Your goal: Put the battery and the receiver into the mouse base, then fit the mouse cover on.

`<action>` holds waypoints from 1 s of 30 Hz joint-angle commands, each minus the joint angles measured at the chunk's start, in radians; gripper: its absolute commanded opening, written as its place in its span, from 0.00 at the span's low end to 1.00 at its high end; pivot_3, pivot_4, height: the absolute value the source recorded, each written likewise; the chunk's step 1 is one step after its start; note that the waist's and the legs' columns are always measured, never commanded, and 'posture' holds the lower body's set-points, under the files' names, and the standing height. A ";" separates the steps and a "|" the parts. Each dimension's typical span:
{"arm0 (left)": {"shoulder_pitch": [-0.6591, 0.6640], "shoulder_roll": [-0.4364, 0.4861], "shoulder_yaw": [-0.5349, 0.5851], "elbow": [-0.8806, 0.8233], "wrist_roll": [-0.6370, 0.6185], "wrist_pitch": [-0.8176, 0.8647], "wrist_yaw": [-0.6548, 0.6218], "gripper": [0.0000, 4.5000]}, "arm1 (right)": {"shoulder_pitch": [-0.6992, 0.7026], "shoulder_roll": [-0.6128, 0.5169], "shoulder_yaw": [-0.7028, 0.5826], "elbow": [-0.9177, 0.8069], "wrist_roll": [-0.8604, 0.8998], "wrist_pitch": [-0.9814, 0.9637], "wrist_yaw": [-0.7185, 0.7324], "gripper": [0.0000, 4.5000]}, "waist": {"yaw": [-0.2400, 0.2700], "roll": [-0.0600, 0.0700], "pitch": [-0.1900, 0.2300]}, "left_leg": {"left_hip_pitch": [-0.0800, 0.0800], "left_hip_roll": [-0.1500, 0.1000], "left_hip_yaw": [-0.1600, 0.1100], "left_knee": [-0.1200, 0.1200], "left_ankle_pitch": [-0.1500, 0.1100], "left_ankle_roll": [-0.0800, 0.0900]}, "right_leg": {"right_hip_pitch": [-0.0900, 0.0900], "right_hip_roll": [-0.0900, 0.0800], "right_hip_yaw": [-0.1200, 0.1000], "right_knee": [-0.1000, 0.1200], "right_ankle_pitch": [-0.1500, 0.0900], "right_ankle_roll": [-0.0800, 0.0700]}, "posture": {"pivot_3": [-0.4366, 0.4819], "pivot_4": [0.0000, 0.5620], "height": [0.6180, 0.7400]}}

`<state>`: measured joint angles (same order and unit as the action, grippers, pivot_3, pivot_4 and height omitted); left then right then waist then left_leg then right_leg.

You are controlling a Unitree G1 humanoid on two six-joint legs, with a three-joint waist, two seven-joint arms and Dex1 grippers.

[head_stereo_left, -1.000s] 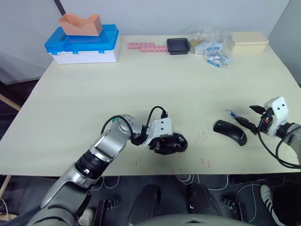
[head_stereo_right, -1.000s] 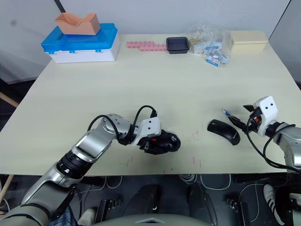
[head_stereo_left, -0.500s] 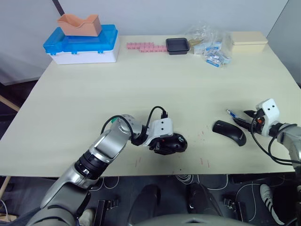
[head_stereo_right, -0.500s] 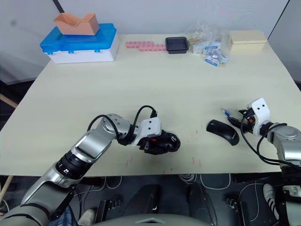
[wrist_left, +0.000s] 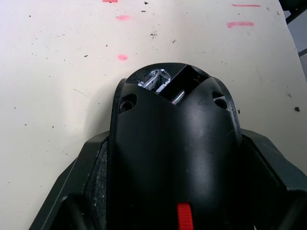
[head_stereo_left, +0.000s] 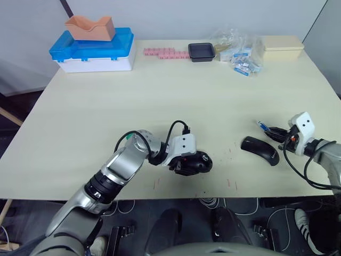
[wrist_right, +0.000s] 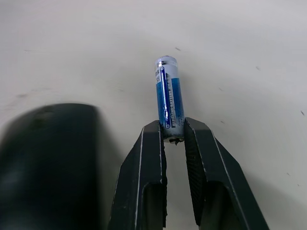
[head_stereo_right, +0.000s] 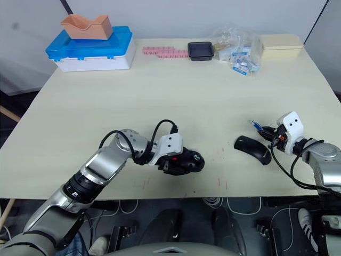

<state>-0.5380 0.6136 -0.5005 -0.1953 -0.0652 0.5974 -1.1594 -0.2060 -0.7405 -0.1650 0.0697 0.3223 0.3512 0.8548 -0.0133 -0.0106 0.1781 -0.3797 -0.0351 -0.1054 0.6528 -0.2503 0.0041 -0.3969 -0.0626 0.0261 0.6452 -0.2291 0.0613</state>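
Note:
The black mouse base [head_stereo_left: 201, 161] sits near the table's front edge, and my left gripper [head_stereo_left: 192, 162] is shut on its sides. The left wrist view shows the base [wrist_left: 172, 139] with its open compartment and a red mark between my fingers [wrist_left: 79, 191]. At the right, my right gripper [wrist_right: 172, 133] is shut on one end of the blue and silver battery [wrist_right: 168, 96], which points away from me just above the table [head_stereo_left: 262, 126]. The glossy black mouse cover [head_stereo_left: 260, 150] lies just to the left of that gripper [head_stereo_left: 274, 131]. The receiver is out of view.
At the back left stands a blue-lidded white box [head_stereo_left: 96, 50] with an orange tray on it. Along the back edge are a row of pink pieces [head_stereo_left: 166, 53], a small black tray [head_stereo_left: 202, 52], plastic bags [head_stereo_left: 237, 53] and a cream box [head_stereo_left: 282, 44].
My right gripper moved in toward the battery and its fingers closed on the battery's end. The left gripper and the mouse base stayed where they were.

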 commanded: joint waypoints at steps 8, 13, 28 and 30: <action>0.016 0.011 -0.024 -0.029 0.010 0.016 0.004 0.66 | 0.122 -0.128 -0.051 -0.582 0.160 0.472 -0.089 0.01 | 0.001 0.000 0.000 | 0.000 0.000 -0.001 0.000 0.000 0.000 | 0.000 0.000 -0.001 0.000 0.000 0.000 | 0.48 0.27 1.00; 0.013 0.014 -0.024 -0.028 0.011 0.012 0.003 0.66 | 0.064 -0.130 -0.004 -0.788 0.294 0.767 -0.176 0.01 | 0.001 -0.001 0.000 | -0.001 0.000 -0.002 0.000 0.000 0.000 | 0.000 0.000 -0.002 0.000 0.000 0.000 | 0.48 0.27 1.00; 0.011 0.007 -0.033 -0.030 0.014 0.014 0.014 0.66 | -0.144 0.073 0.175 -0.944 0.488 1.263 -0.443 0.01 | 0.002 -0.001 0.000 | -0.003 0.000 -0.006 0.000 0.000 0.000 | 0.000 0.000 -0.007 -0.002 0.000 0.000 | 0.48 0.27 1.00; 0.013 0.006 -0.035 -0.035 0.015 0.017 0.016 0.66 | -0.150 0.096 0.183 -0.932 0.507 1.263 -0.477 0.01 | 0.002 -0.001 0.000 | -0.003 0.000 -0.007 0.000 0.000 0.000 | 0.000 0.000 -0.007 -0.002 -0.001 0.000 | 0.48 0.27 1.00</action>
<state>-0.5360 0.6217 -0.5106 -0.2169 -0.0610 0.6037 -1.1461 -0.3395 -0.6639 0.0118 -0.8601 0.7959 1.6080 0.4204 -0.0112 -0.0117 0.1784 -0.3827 -0.0347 -0.1124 0.6529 -0.2503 0.0042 -0.3971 -0.0625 0.0188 0.6430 -0.2296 0.0615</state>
